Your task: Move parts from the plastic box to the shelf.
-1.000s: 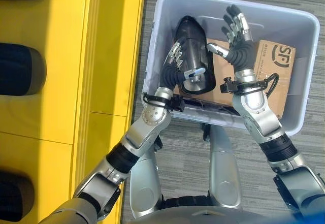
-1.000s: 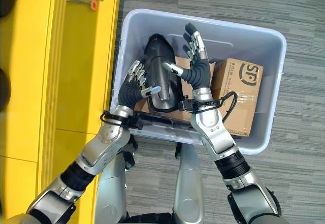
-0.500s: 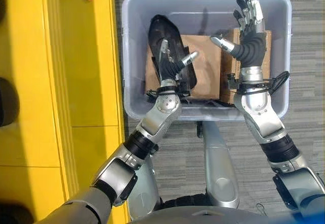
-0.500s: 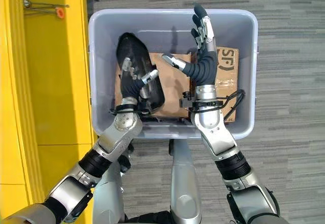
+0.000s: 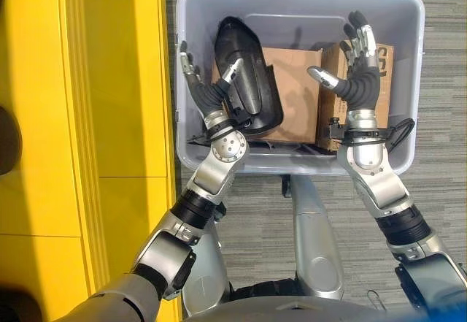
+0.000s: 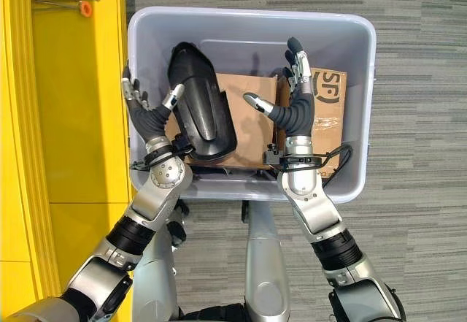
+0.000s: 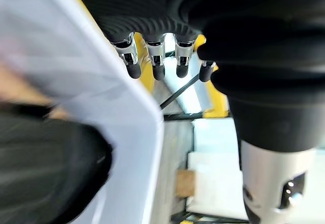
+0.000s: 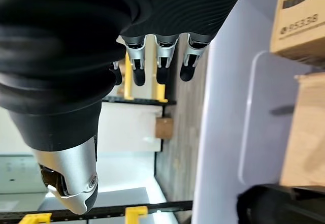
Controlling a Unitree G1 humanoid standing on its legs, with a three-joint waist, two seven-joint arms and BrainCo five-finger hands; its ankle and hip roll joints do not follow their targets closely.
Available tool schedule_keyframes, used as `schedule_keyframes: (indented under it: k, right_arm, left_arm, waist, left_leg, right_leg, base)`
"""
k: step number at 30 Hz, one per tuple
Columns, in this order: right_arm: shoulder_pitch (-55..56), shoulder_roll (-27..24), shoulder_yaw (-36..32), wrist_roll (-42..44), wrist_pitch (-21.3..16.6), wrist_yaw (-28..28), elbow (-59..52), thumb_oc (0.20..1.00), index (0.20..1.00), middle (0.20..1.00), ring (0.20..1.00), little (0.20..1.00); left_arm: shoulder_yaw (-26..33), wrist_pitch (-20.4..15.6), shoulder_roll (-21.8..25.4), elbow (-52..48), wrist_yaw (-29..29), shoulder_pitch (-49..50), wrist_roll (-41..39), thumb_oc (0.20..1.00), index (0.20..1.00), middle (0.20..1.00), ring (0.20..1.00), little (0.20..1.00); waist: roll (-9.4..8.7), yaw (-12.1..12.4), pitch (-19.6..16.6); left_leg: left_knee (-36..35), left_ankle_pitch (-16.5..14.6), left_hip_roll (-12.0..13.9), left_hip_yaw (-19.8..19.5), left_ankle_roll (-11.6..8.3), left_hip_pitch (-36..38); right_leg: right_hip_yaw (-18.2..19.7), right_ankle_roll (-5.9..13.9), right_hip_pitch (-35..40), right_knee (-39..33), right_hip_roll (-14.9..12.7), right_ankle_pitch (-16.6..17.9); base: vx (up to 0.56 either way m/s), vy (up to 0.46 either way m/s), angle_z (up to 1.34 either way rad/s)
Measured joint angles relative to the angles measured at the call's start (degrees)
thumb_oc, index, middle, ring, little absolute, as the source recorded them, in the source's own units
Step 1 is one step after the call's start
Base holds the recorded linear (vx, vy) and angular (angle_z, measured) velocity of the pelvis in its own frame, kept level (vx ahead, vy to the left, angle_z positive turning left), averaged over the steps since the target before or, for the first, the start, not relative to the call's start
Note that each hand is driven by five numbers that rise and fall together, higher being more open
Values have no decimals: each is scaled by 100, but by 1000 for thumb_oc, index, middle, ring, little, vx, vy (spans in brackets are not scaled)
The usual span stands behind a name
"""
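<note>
A grey plastic box (image 5: 292, 4) stands on the carpet beside a yellow shelf (image 5: 109, 117). Inside it a black moulded part (image 5: 244, 74) leans over a flat cardboard box (image 5: 292, 92), and a second printed carton (image 5: 387, 70) stands at the right. My left hand (image 5: 208, 92) is open at the box's left wall, its fingers up along the rim and its thumb (image 5: 232, 70) above the black part's left side. My right hand (image 5: 357, 81) is open above the printed carton, palm towards the black part, holding nothing. The box's pale wall (image 7: 101, 97) shows past the left fingers.
A thin metal tool with an orange tip (image 6: 86, 8) lies on the yellow shelf near its far end. Dark round shapes (image 5: 7, 139) sit at the shelf's left edge. Grey striped carpet (image 5: 438, 212) surrounds the box.
My left hand has come off the top of the black part and moved left to the box's wall. My right hand has shifted over the carton. The view has shifted slightly.
</note>
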Motion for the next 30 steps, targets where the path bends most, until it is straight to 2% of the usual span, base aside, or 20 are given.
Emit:
schedule_keyframes:
  k: [5, 9, 18, 25, 30]
  right_arm:
    - [9, 2, 65, -2, 0, -141, 0, 1000, 1000, 1000, 1000, 1000]
    - [22, 2, 86, 6, 0, -193, 2, 1000, 1000, 1000, 1000, 1000]
    - [16, 0, 160, 416, 57, -145, 126, 1000, 1000, 1000, 1000, 1000]
    - [13, 1, 163, 469, 114, -55, 126, 1000, 1000, 1000, 1000, 1000]
    - [29, 3, 163, 580, 119, -27, 126, 1000, 1000, 1000, 1000, 1000]
  left_arm:
    - [37, 73, 71, 8, -158, 122, 63, 1000, 1000, 1000, 1000, 1000]
    - [30, 140, 69, 78, -342, 164, -207, 1000, 1000, 1000, 1000, 1000]
    - [-176, 397, -12, 185, -628, 197, -433, 1000, 1000, 1000, 1000, 1000]
    - [-241, 693, -79, 399, -796, -35, -415, 1000, 1000, 1000, 1000, 1000]
    - [-475, 884, -70, 690, -988, 57, -368, 1000, 1000, 1000, 1000, 1000]
  waist:
    - [-7, 6, 4]
    - [-67, 25, 3]
    - [-93, 3, 0]
    - [-100, -16, -2]
    - [-176, -11, 10]
  left_leg:
    - [10, 8, -1, -80, -5, -104]
    - [14, 21, -7, -97, 0, -124]
    - [14, 49, -3, -105, 0, -197]
    - [15, 48, -2, -121, 0, -279]
    - [26, 49, -2, -129, -1, -378]
  right_leg:
    - [-65, -4, -40, -5, -11, 0]
    - [-85, -4, -39, -3, -20, 0]
    - [-96, -5, -113, 27, -24, 0]
    - [-113, -4, -170, 10, -23, 0]
    - [-123, -9, -254, 10, -26, 4]
  base:
    - [5, -19, 6]
    - [2, -6, 3]
    - [0, 0, 0]
    - [0, 0, 0]
    - [0, 0, 0]
